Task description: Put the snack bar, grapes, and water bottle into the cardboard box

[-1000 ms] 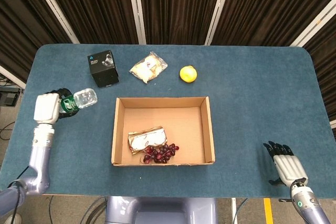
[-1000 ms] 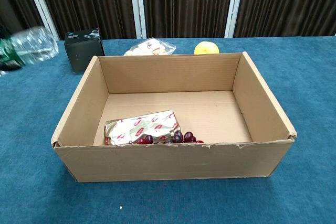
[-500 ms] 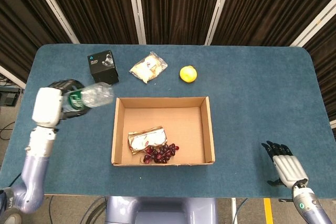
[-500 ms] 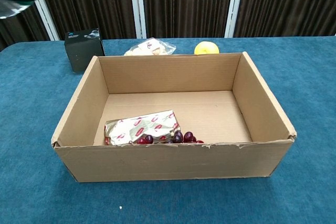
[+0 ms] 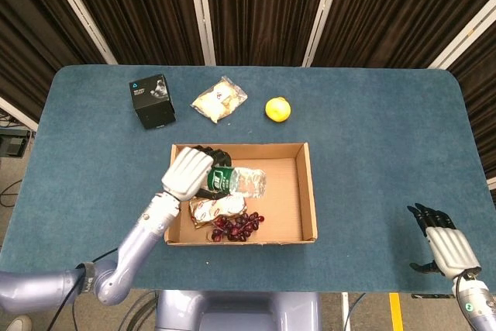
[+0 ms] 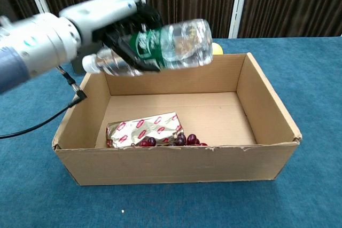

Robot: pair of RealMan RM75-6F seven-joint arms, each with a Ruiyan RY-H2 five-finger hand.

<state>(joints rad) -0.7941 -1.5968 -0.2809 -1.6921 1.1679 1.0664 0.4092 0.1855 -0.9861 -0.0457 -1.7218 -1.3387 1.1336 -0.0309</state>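
My left hand (image 5: pixel 192 172) (image 6: pixel 115 22) grips a clear water bottle (image 5: pixel 244 181) (image 6: pixel 171 44) with a green label, held on its side above the open cardboard box (image 5: pixel 310 191) (image 6: pixel 176 161). On the box floor near its front left lie the snack bar (image 5: pixel 215 208) (image 6: pixel 141 129) in a shiny wrapper and a bunch of dark grapes (image 5: pixel 236 226) (image 6: pixel 184 141). My right hand (image 5: pixel 446 246) hovers open at the table's front right corner, fingers spread, holding nothing.
A black box (image 5: pixel 151 100), a clear bag of snacks (image 5: pixel 219 99) and a yellow fruit (image 5: pixel 278 108) sit behind the cardboard box. The table is covered in blue cloth (image 5: pixel 387 137).
My left hand has carried the water bottle from the table's left side rightward to above the box. My right hand has shifted slightly to the right.
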